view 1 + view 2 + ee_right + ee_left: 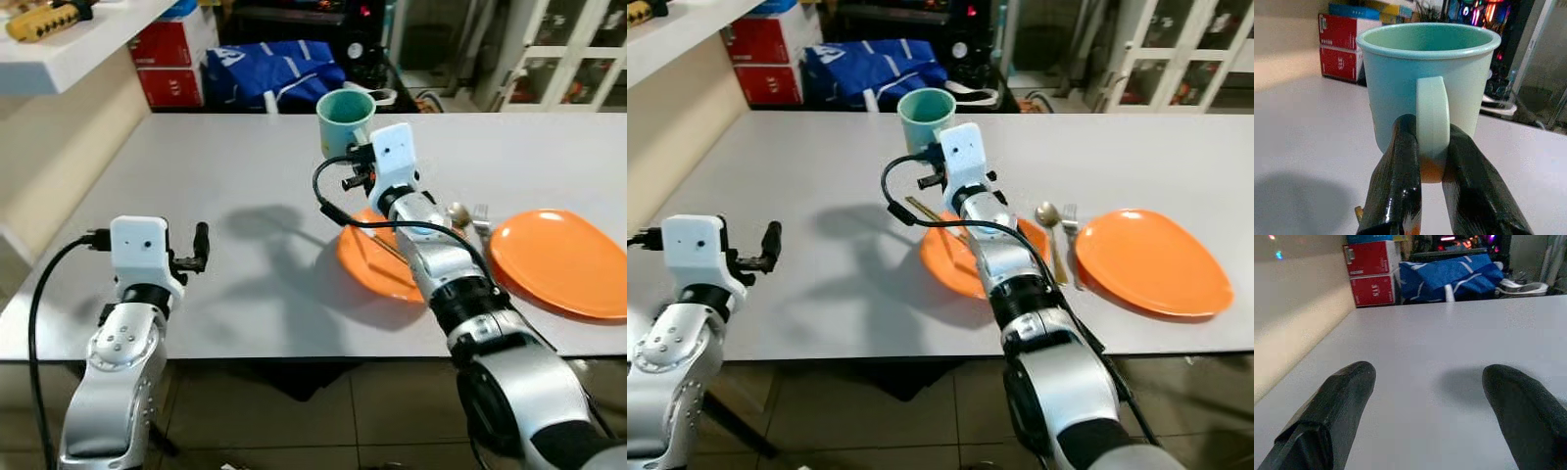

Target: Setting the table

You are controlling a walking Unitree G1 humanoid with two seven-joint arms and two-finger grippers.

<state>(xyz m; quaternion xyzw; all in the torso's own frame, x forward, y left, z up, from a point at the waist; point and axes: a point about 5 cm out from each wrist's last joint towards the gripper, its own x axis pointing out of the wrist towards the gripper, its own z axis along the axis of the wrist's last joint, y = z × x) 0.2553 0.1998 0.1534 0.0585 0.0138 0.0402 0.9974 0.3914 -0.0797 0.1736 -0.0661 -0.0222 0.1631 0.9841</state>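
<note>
1. While our right gripper [1432,161] pinches the handle [1432,122] of the pale green mug [345,116] between its two fingers, the mug is in the air above the grey table [245,186], upright, beyond the near orange plate [955,262].
2. We judge that the mug is stiff, smooth and probably breakable, so it may slip or swing on the thin handle; it looks empty and not heavy.
3. Holding at the handle is narrow. We think a grip low on the loop, close to the mug wall, keeps it most steady.
4. Our left gripper [1425,416] hovers low over the bare table with its fingers spread wide and nothing between them.
5. A spoon [1050,217] and a fork [1070,230] lie between the two plates; the second orange plate [1156,259] is on the right.
</note>
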